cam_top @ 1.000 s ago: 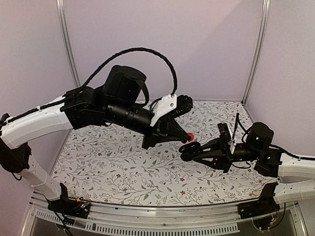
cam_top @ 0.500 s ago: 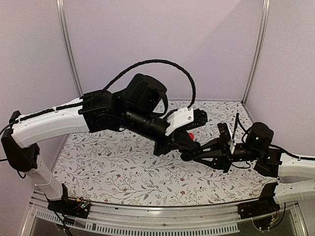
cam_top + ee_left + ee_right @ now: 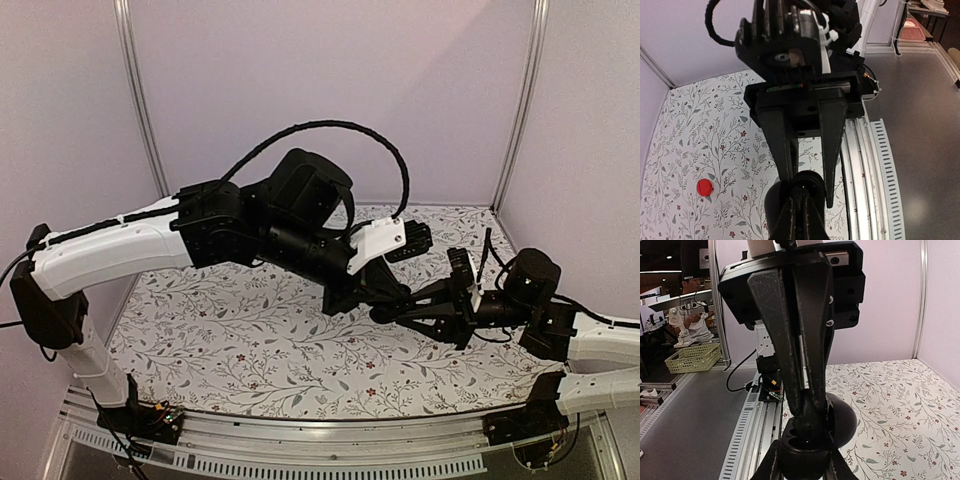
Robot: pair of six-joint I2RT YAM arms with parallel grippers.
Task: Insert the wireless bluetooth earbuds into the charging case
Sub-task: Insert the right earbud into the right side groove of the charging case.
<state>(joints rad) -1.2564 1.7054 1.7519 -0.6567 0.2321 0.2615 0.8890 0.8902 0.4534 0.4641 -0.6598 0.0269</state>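
The left gripper, clenched with any earbud between its tips hidden, is holding still above the floral tablecloth, up against the right gripper, which is clamping the open charging case aloft. Insertion is probably starting. Lilac walls are enclosing the table, a red disc lying aside

The worktop is a flat table under a white cloth printed with grey leafy sprigs and little red flowers. From where I stand, only one thing can be made out lying on it: a small, flat, round red disc. It sits on the cloth, left of the left arm's fingers in the left wrist view, well apart and lower.
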